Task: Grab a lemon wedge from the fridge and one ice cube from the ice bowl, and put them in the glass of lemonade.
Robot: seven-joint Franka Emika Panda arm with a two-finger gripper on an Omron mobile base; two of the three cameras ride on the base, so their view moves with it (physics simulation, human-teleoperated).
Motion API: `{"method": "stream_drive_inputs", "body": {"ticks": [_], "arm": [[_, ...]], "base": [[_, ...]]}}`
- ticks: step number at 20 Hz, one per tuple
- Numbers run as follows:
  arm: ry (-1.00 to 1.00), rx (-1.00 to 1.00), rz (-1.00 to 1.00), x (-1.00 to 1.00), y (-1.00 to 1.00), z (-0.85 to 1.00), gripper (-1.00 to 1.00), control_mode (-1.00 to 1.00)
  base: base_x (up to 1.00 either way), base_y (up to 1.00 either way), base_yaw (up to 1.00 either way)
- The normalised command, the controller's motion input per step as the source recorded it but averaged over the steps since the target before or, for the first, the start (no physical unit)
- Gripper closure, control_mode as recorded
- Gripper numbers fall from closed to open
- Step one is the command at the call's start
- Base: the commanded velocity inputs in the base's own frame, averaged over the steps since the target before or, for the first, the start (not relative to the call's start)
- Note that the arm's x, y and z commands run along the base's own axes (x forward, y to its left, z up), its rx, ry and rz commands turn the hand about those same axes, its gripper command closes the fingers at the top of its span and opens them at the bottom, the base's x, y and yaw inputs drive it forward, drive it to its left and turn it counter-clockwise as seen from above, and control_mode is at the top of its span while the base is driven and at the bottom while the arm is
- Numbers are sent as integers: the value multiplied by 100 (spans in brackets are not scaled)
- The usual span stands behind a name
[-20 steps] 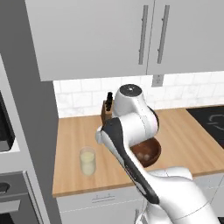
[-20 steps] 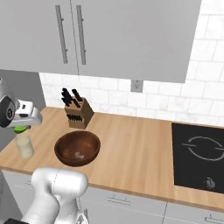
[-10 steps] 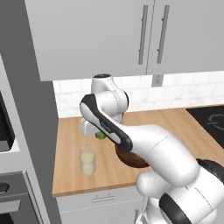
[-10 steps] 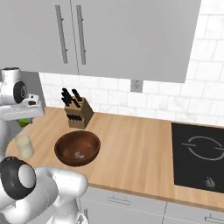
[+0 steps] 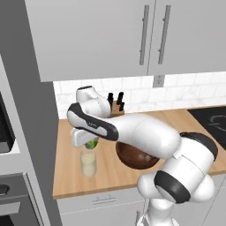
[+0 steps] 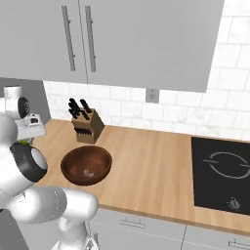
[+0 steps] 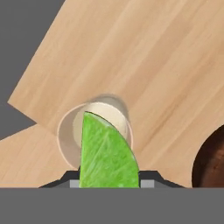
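**Wedge carried over the glass, drop still pending**

Swung leftward since the earlier frames, the arm now reaches across the bowl and holds its pincer (image 5: 91, 142) right above the glass of lemonade (image 5: 88, 163), where before it stood higher and further back.

- Pincer: pinching the lemon wedge (image 7: 106, 153). In the hand view the green wedge sits between the tips, its point over the mouth of the glass (image 7: 94, 131) below.
- Wedge not yet in the drink; it hangs just above the rim, apart from the liquid as far as I can tell.
- Judged progress: fridge leg done, wedge release is next. Ice step looks untouched.
- Ice bowl (image 6: 86, 164): dark brown, just right of the glass, a pale ice cube (image 6: 88, 172) lying on its bottom.

Surface and room:
- Wooden countertop (image 6: 146, 166), glass near its left end by a tall grey panel.
- Knife block (image 6: 86, 124) at the far edge against white tiled wall.
- Black cooktop (image 6: 222, 173) at right.
- Pale wall cabinets (image 6: 146, 39) with bar handles overhead.
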Motion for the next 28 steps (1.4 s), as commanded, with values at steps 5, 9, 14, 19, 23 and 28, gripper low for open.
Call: {"method": "stream_drive_inputs", "body": {"ticks": [5, 9, 14, 19, 23, 28], "arm": [[9, 0, 3, 43, 21, -9, 100, -100], [0, 0, 0, 19, 0, -19, 100, -100], [0, 0, 0, 18, 0, -23, 100, -100], [0, 0, 0, 3, 2, -13, 100, -100], [0, -1, 0, 0, 11, -9, 100, -100], [0, -1, 0, 0, 10, -1, 100, -100]], "base": [[0, 0, 0], [0, 0, 0], [0, 0, 0], [0, 0, 0], [0, 0, 0], [0, 0, 0]]}}
